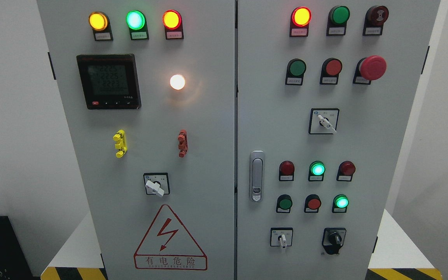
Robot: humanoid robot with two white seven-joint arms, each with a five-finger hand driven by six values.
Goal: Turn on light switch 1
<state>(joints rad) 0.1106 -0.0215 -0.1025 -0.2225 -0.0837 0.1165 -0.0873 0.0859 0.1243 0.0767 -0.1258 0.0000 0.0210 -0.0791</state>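
Neither hand is in frame, so I cannot tell their state. Low on the cabinet [208, 155], under the white selector [154, 188] at lower centre-left, sits a warning triangle [169, 239]. Nothing legible marks switch 1; that selector, beneath the lit lamp [177, 82], is only my guess. Similar knobs [282, 239] [333, 240] [325, 122] crowd the right door, so the wrong one could get turned; the emergency stop [372, 67] sits at upper right.

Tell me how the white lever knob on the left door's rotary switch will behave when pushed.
The white lever knob looks like rigid plastic, so it probably won't flex. It sits on a square switch plate fixed to the grey cabinet door, so it likely pivots rather than slides. Its smooth surface may let fingers slip.
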